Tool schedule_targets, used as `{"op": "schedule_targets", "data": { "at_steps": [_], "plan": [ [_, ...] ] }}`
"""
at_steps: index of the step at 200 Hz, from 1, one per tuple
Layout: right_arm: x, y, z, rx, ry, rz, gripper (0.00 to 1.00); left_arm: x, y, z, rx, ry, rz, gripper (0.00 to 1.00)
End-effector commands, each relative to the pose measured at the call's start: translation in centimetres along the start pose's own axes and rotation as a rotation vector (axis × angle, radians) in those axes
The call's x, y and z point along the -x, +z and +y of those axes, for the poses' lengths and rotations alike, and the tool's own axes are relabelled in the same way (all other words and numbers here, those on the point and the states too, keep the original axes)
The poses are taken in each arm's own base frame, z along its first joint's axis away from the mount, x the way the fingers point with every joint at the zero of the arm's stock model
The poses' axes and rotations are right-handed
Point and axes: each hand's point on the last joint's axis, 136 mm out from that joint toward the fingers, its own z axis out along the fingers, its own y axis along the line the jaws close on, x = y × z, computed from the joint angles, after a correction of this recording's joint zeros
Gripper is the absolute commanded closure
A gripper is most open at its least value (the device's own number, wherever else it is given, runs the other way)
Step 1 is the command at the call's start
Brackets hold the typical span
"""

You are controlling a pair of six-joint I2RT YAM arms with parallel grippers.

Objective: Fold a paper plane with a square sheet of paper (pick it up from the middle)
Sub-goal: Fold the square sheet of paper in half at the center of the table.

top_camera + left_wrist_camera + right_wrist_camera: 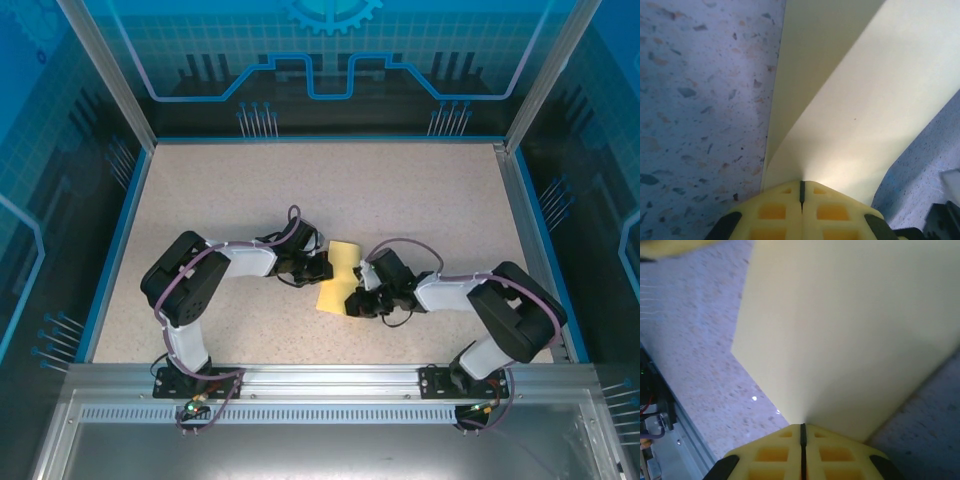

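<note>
The pale-yellow square sheet of paper [338,275] lies in the middle of the table between the two arms, bent along a fold. My left gripper [322,262] is shut on the sheet's left edge. In the left wrist view the paper [860,100] rises from the closed left gripper [801,190], with a second layer beneath it. My right gripper [352,298] is shut on the sheet's lower right part. In the right wrist view the paper [850,325] spreads up from the closed right gripper [802,432], lifted off the table.
The speckled beige tabletop [250,190] surrounds the sheet, bordered by a blue rim and metal frame posts. The aluminium rail [320,385] with both arm bases runs along the near edge. In the right wrist view, cabling and the rail [660,425] sit at lower left.
</note>
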Motion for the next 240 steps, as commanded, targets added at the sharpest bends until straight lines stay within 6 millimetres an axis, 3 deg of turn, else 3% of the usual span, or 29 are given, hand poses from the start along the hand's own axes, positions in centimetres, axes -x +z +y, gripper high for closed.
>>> {"op": "schedule_targets", "data": {
  "at_steps": [1,57,96,130,146,191,221,240],
  "plan": [
    [-2.0,0.6,-1.8,-0.054,0.036,0.052,0.93,-1.9,1.0,4.5,0.167,-0.03,0.052,1.0],
    [-0.4,-1.7,1.6,0.01,-0.039,-0.013,0.9,-1.9,1.1,4.3,0.159,-0.032,0.054,1.0],
    [-1.5,-0.3,-0.7,-0.029,0.005,0.03,0.91,-1.9,1.1,4.2,0.156,-0.03,0.058,1.0],
    [-1.5,-0.4,-0.6,-0.032,0.0,0.034,0.92,-2.0,1.0,4.2,0.155,-0.027,0.06,1.0],
    [-0.4,-1.7,0.3,-0.036,-0.02,0.005,0.91,-2.0,1.0,4.2,0.154,-0.025,0.061,1.0],
    [5.6,-5.5,3.2,0.042,-0.057,-0.18,0.87,-2.0,1.1,4.3,0.158,-0.022,0.064,1.0],
    [8.0,-4.7,2.3,0.076,-0.025,-0.199,0.89,-2.0,1.3,4.2,0.156,-0.026,0.068,1.0],
    [8.5,-3.6,0.9,0.055,-0.004,-0.191,0.9,-1.9,1.2,4.2,0.161,-0.023,0.07,1.0]
  ]
}}
